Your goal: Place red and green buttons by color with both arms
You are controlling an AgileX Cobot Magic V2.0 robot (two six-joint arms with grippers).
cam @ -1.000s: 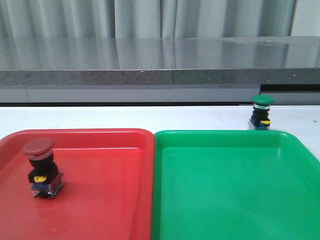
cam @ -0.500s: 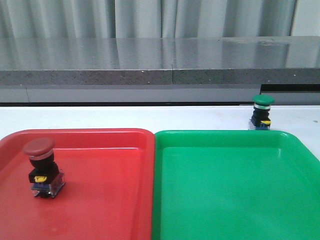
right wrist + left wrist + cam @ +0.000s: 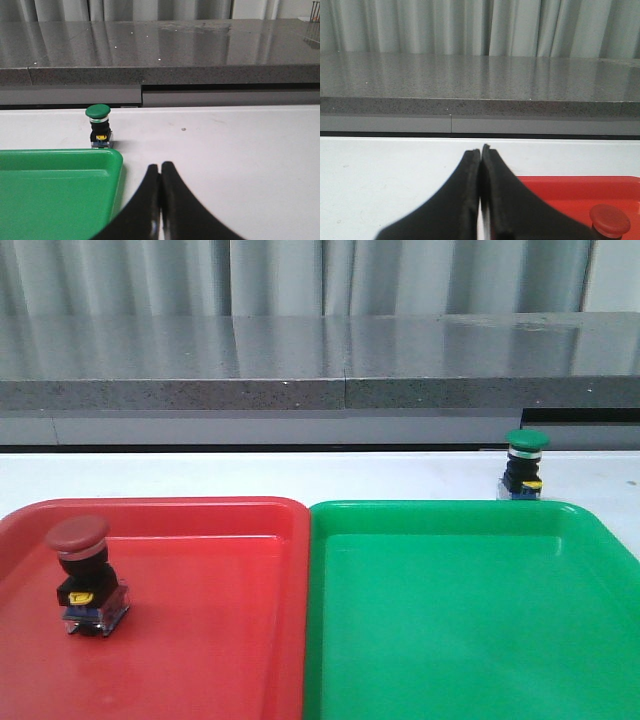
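The red button (image 3: pixel 84 575) stands upright, cap up, inside the red tray (image 3: pixel 200 640) at the desk's left. The green button (image 3: pixel 524 465) stands upright on the desk beyond the green tray (image 3: pixel 460 620), toward the far right. Both the left gripper (image 3: pixel 480 152) and the right gripper (image 3: pixel 160 167) have jaws pressed together, holding nothing.

The red button (image 3: pixel 84 575) stands upright at the left of the red tray (image 3: pixel 220 640) (yellow tab facing near). The green button (image 3: pixel 524 464) stands upright on the white table (image 3: pixel 300 475), just beyond the green tray's (image 3: pixel 460 620) far right rim.

2 trays are sitting side by side, edges touching, on the white tabletop (image 3: pixel 300 472): a red tray (image 3: pixel 220 640) and a green tray (image 3: pixel 470 630). A grey ledge (image 3: pixel 320 390) and pale curtains (image 3: pixel 300 275) are standing behind.
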